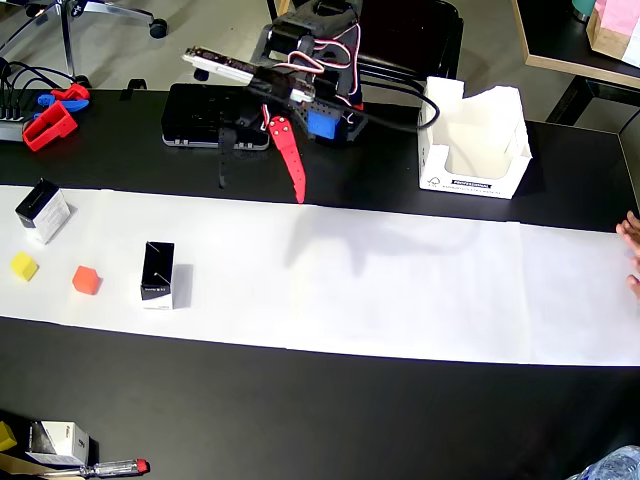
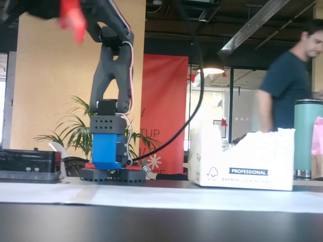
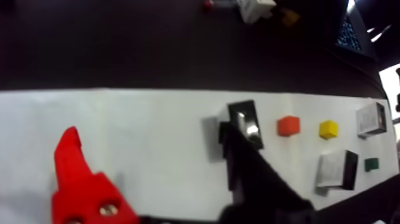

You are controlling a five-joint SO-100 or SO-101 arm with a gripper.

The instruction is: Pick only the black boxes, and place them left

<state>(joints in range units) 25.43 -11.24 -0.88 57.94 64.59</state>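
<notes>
while raised above white paper [image 1: 400,280], fingers [image 3: 77,173] spread wide; holding nothing

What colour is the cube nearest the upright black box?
Orange. The cube sits just left of the upright black box, clearest in the overhead view.

Overhead view is evenly lit and sharp; a soft arm shadow is cast on the white paper [image 1: 400,290]. Fixed view is backlit by bright windows and a hanging lamp [image 2: 213,68], w/ the foreground kept dim and the red finger [image 2: 72,17] motion-blurred. Wrist view is soft, w/ glare seen on a black box [image 3: 246,122].
</notes>
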